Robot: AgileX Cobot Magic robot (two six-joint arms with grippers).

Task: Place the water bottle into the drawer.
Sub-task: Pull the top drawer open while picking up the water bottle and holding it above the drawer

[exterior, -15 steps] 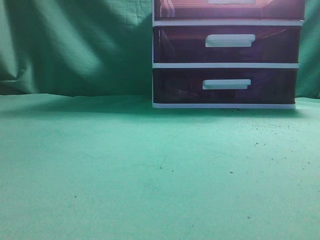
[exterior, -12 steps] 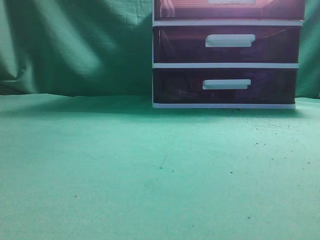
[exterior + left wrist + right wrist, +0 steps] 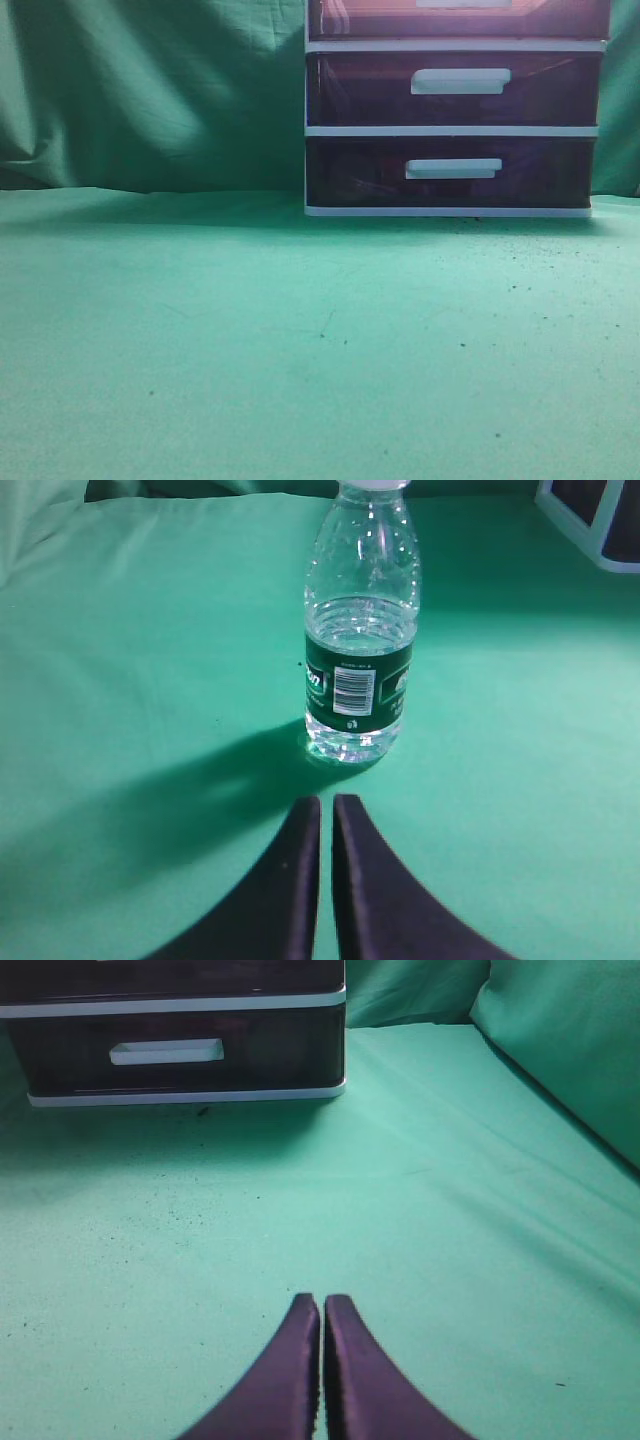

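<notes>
A clear water bottle [image 3: 358, 650] with a dark green label and white cap stands upright on the green cloth in the left wrist view. My left gripper [image 3: 327, 802] is shut and empty just in front of it, apart from it. My right gripper [image 3: 321, 1302] is shut and empty over bare cloth, well short of the drawer unit. The drawer [image 3: 460, 18], the uppermost, shows only its lower part at the top edge of the exterior view, and it looks closed. The bottle and both grippers are out of the exterior view.
The white-framed unit [image 3: 452, 130] stands at the back right with the middle drawer [image 3: 455, 90] and lowest drawer [image 3: 450, 172] closed. The lowest drawer also shows in the right wrist view [image 3: 180, 1055]. A green cloth backdrop [image 3: 150, 90] hangs behind; cloth folds rise at right [image 3: 560, 1050].
</notes>
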